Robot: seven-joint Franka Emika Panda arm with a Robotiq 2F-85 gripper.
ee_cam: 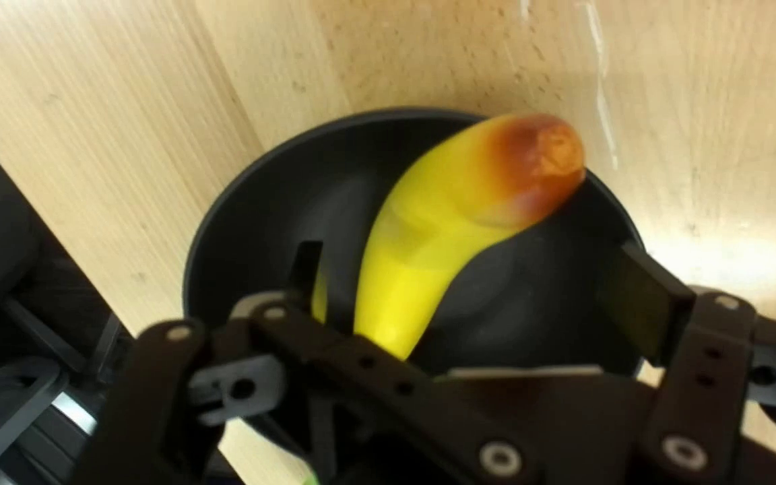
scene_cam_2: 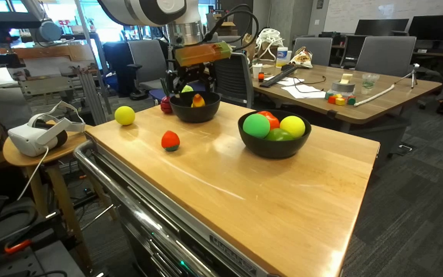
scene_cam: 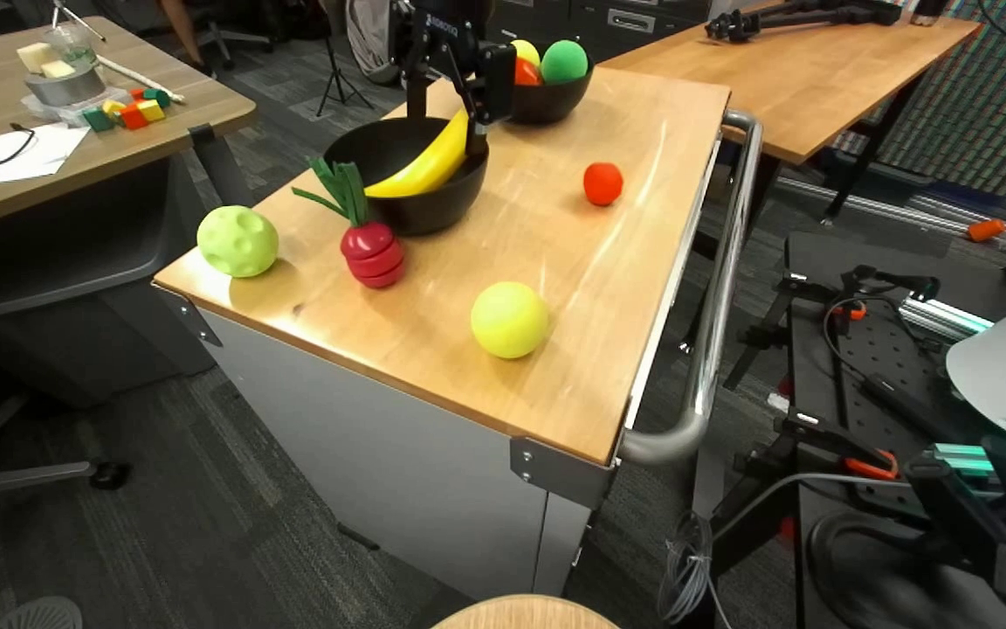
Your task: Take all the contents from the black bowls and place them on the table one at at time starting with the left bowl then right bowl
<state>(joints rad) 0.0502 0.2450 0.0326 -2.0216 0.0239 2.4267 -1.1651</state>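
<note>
A yellow banana (ee_cam: 422,236) lies alone in a black bowl (ee_cam: 260,202), its brown end over the rim. My gripper (ee_cam: 479,289) stands open above this bowl, one finger on each side of the banana; I cannot tell if either touches it. Behind it in an exterior view is another black bowl (scene_cam_2: 275,150), holding a green ball (scene_cam_2: 256,125), a yellow ball (scene_cam_2: 292,127), a red item (scene_cam_2: 269,118) and a green item (scene_cam_2: 279,134). On the table (scene_cam: 433,323) rest a lime dimpled ball (scene_cam: 237,241), a red leafy radish (scene_cam: 372,253), a yellow ball (scene_cam: 510,320) and a strawberry (scene_cam: 603,183).
A metal rail handle (scene_cam: 721,288) runs along one table side. Beside the table stands a stool (scene_cam_2: 71,142) bearing a white headset (scene_cam_2: 40,134). A separate desk (scene_cam_2: 390,96) carries coloured blocks (scene_cam_2: 340,100), a tape roll and papers.
</note>
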